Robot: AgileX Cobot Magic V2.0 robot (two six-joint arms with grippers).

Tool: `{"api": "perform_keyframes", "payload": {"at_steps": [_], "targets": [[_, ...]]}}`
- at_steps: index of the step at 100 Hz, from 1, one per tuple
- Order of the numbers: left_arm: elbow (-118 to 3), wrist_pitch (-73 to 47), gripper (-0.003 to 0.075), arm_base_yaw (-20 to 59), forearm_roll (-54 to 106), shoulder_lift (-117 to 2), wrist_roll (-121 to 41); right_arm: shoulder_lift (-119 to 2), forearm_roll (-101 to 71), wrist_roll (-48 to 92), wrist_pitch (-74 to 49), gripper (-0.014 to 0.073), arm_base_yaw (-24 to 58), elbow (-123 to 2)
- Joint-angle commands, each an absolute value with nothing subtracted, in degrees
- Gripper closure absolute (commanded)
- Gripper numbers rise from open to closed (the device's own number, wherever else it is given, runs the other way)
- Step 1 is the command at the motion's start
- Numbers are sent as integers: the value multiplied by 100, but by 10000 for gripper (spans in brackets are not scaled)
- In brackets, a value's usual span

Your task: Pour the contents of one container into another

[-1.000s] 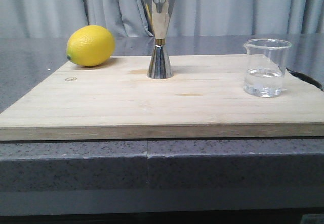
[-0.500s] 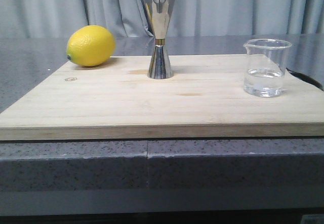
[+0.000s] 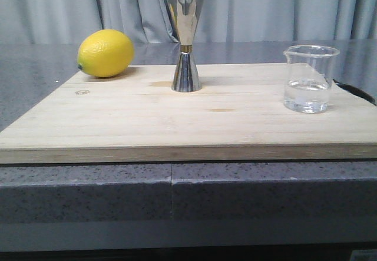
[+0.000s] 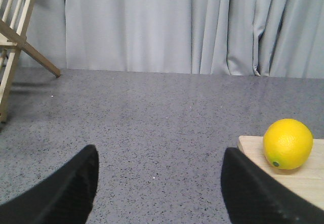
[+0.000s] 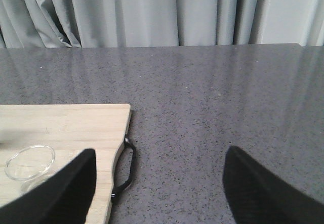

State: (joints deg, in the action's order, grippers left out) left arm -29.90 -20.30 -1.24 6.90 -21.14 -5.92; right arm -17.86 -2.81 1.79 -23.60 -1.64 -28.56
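A small clear glass beaker holding a little clear liquid stands at the right of the wooden board. The steel hourglass jigger is upright at the board's far middle. Neither arm shows in the front view. My left gripper is open over bare grey counter, left of the board. My right gripper is open too, beside the board's right edge, with the beaker seen from above just off its left finger. Nothing is held.
A yellow lemon lies at the board's far left corner, also seen in the left wrist view as the lemon. A black handle sits on the board's right edge. Grey curtains hang behind; a wooden chair frame stands off left.
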Motion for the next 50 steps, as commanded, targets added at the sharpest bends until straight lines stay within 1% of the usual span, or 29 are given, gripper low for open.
{"api": "perform_keyframes", "payload": {"at_steps": [1,8,17,32,50], "targets": [[-3180,-1601,247,-136,680,-2195,-538,-1878,-285,213,-1933,112,-180,-3061],[-3244,-1634,202,-136,666,-2195,-538,-1889,-285,213,-2116,104,-180,-3128],[-3473,-1804,143,-136,652,-2307,-538,-2012,-285,213,-2527,54,-180,-3310],[-4001,-2608,135,-136,642,-2860,-760,-2325,-285,213,-2951,-50,-180,-3622],[-4637,-3755,136,-136,910,-3820,-1634,-2612,-285,213,-3164,-55,-180,-3760]]}}
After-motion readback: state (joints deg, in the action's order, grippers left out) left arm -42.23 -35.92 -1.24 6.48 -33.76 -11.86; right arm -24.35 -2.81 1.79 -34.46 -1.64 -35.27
